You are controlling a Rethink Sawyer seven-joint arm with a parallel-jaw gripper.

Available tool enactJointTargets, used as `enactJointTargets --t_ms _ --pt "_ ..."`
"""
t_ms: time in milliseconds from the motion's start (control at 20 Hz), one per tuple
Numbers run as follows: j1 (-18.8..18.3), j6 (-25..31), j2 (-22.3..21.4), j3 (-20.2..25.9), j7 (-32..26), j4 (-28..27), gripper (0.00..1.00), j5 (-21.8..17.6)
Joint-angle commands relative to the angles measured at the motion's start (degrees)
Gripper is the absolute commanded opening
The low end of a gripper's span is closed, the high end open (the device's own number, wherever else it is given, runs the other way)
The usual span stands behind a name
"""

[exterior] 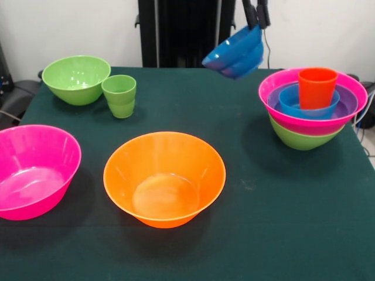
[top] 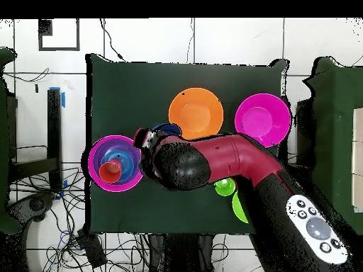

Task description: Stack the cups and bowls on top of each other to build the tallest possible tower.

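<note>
My gripper is shut on the rim of a small blue bowl and holds it tilted in the air, left of the tower and above the table's far side. The tower stands at the right: a green bowl at the base, then a pink bowl, a purple bowl and a blue bowl, with the orange-red cup upright inside. In the overhead view the gripper sits beside the tower, and the held bowl shows only partly past the arm.
A big orange bowl sits at front centre and a big pink bowl at front left. A green bowl and the light green cup stand at the far left. The arm covers part of the table from above.
</note>
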Motion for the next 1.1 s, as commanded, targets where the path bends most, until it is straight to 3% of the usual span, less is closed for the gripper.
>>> enactJointTargets --t_ms 50,500,1100 --pt "4.5 2.8 -6.2 -8.0 9.8 8.3 0.0 1.4" --pt "17.4 -3.1 -6.2 -21.9 20.8 8.4 0.0 0.5" --pt "35.6 -5.6 -4.6 -38.9 33.9 4.8 0.0 -0.1"
